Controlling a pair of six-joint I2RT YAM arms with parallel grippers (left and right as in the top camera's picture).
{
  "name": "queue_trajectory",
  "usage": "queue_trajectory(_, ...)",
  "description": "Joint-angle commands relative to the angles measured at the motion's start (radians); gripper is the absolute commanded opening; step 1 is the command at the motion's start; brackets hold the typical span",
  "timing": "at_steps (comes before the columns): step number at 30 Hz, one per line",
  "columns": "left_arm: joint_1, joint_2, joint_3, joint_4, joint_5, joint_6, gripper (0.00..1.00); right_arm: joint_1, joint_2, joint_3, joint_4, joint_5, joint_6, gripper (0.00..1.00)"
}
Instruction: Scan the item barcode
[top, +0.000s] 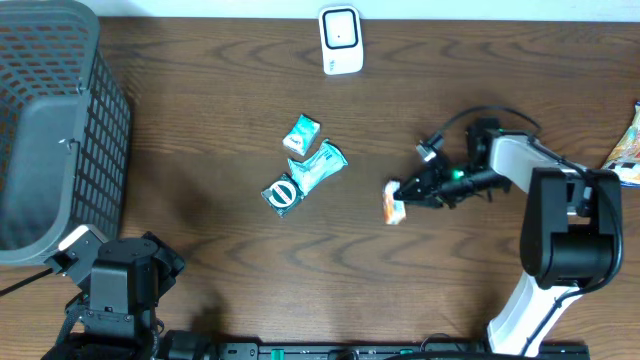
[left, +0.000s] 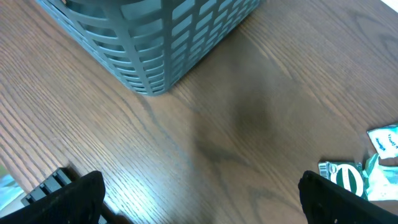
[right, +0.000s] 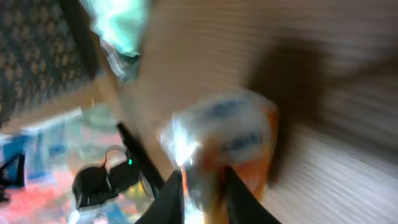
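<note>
Dark wood table (top: 220, 250), overhead: the orange packet (top: 393, 209) lies at the right gripper (top: 400, 193) tips, well apart from the white scanner (top: 340, 40). Left wrist: the left gripper (left: 202, 202) stands spread wide near the grey basket (left: 155, 43). Right wrist: blurred, so I cannot tell whether the fingers (right: 171, 199) clamp the orange packet (right: 230, 143).

A grey mesh basket (top: 105, 120) stands at the left edge of the dark wooden table (top: 230, 270). Three teal packets (top: 318, 166) lie close together near the table's middle, well apart from the basket. Another colourful packet (top: 625, 150) lies at the right edge, partly out of view.
</note>
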Motion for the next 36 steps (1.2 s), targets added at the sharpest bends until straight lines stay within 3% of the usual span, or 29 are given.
queue_trajectory(1,0.007,-0.001,0.0,-0.002,-0.016,-0.013,0.98,-0.03,0.005,-0.008,-0.018,0.116,0.028,0.2)
queue_trajectory(9,0.007,-0.001,0.0,-0.002,-0.016,-0.013,0.98,-0.058,-0.002,0.027,-0.124,0.199,0.027,0.4)
queue_trajectory(17,0.007,-0.001,0.0,-0.002,-0.016,-0.013,0.98,-0.058,-0.098,0.108,-0.257,0.309,0.027,0.49)
queue_trajectory(23,0.007,-0.001,0.0,-0.002,-0.016,-0.013,0.98,-0.037,-0.159,0.109,-0.244,0.317,0.028,0.75)
queue_trajectory(27,0.007,-0.001,0.0,-0.002,-0.016,-0.013,0.98,-0.021,-0.155,0.095,-0.196,0.389,0.095,0.76)
queue_trajectory(36,0.007,-0.001,0.0,-0.002,-0.016,-0.013,0.98,0.031,-0.155,-0.037,0.025,0.439,0.258,0.62)
